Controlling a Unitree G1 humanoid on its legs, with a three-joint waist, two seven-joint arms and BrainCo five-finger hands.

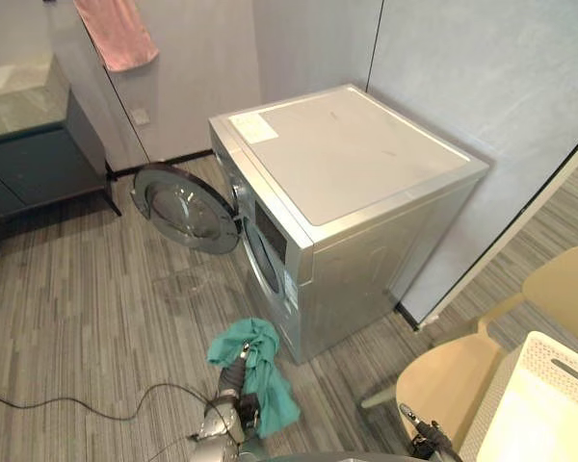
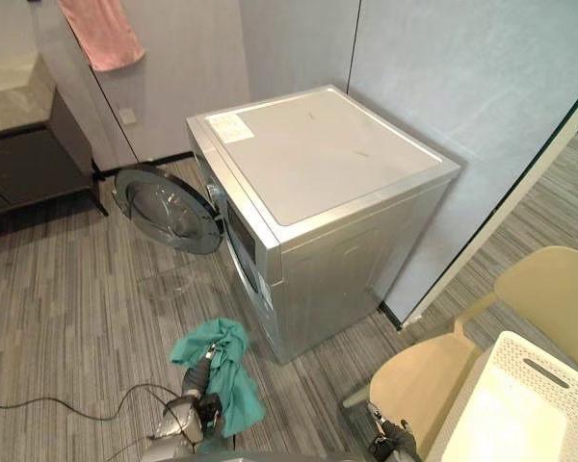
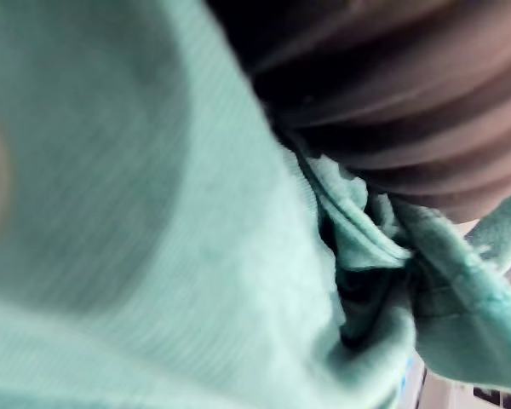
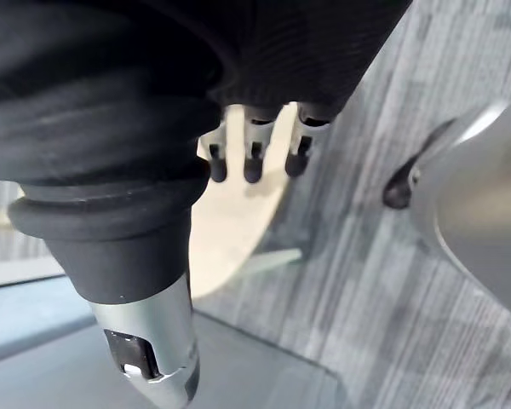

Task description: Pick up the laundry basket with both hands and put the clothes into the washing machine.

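Note:
A teal cloth (image 1: 260,371) hangs bunched over my left hand (image 1: 231,385), low in front of the washing machine (image 1: 347,183). In the left wrist view the cloth (image 3: 153,213) wraps right up to the hand's dark cover (image 3: 392,102), hiding the fingers. The machine's round door (image 1: 183,207) is swung open to the left of the drum opening (image 1: 260,255). A white laundry basket (image 1: 544,404) sits at the lower right beside a beige chair (image 1: 458,380). My right hand (image 4: 253,162) hangs by that chair with relaxed fingers, holding nothing.
A dark cabinet (image 1: 29,159) stands at the far left and a pink towel (image 1: 116,34) hangs on the wall above it. Grey walls close in behind and to the right of the machine. Striped floor (image 1: 96,308) lies open before the door.

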